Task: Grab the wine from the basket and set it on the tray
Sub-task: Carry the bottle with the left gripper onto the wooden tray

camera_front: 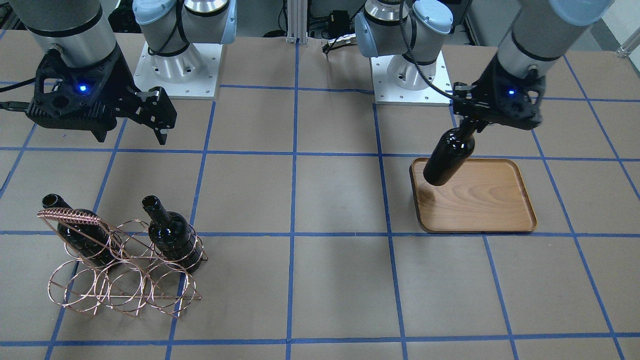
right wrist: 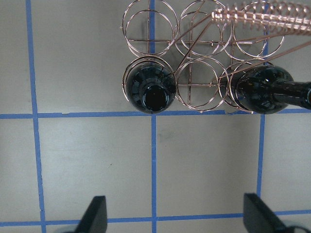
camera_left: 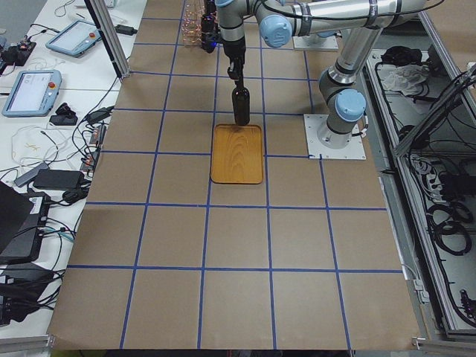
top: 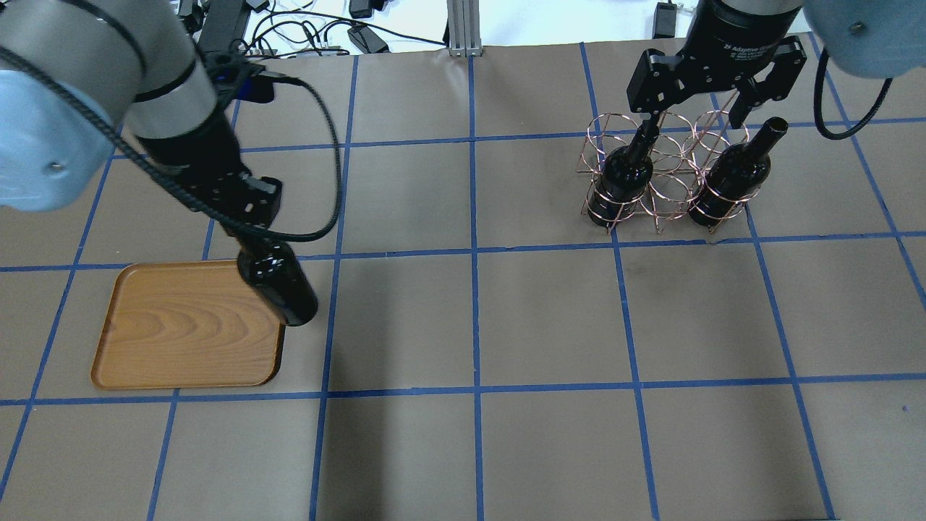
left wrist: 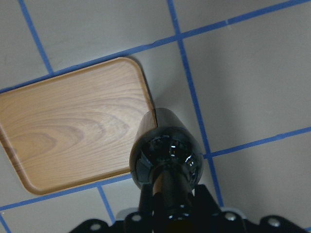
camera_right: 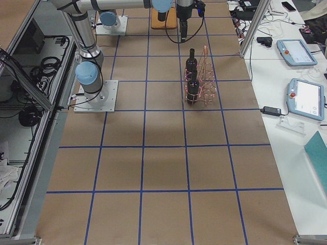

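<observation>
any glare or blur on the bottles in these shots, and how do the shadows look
Left wrist view: small white glints on the shoulder of the held wine bottle, and the tray grain is sharp. Front-facing view: the bottle throws no clear shadow on the tray beneath it. Right wrist view: the racked bottles and the basket wire are crisp, while the right gripper fingers read as dark silhouettes.

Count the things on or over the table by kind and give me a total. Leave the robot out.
bottle: 3
basket: 1
tray: 1
total: 5
</observation>
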